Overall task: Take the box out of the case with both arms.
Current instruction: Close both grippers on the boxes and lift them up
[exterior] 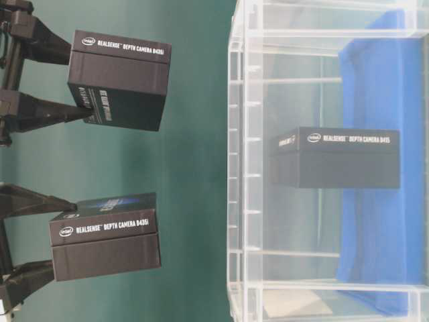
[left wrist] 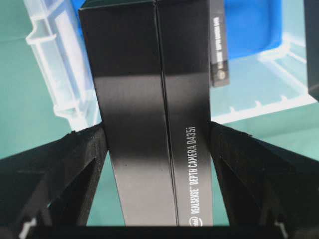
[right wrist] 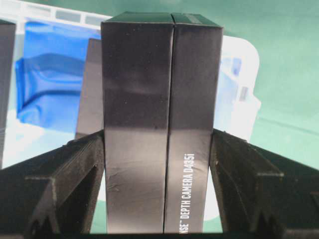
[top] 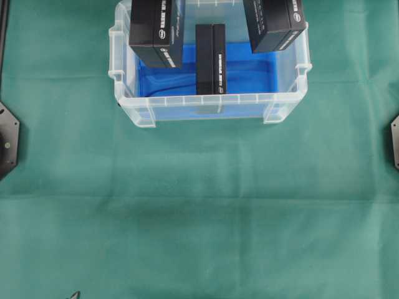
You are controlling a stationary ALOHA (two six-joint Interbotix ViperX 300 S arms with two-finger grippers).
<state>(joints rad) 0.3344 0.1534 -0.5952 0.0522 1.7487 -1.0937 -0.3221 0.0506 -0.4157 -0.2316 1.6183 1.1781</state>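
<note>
A green cloth covers the surface [top: 199,218], and the translucent plastic case [top: 206,107] with a blue sheet stands at its far edge. Each arm's black tool is clamped on one black cardboard box, the left tool [left wrist: 158,149] on the left box [top: 156,34] and the right tool [right wrist: 158,149] on the right box [top: 274,25], both lifted above the rim so that they clear the walls. A third black box [top: 211,59] stands inside the case on the blue sheet.

Overhead looks down, table-level sideways, wrists close; all share the case [top: 209,106].
</note>
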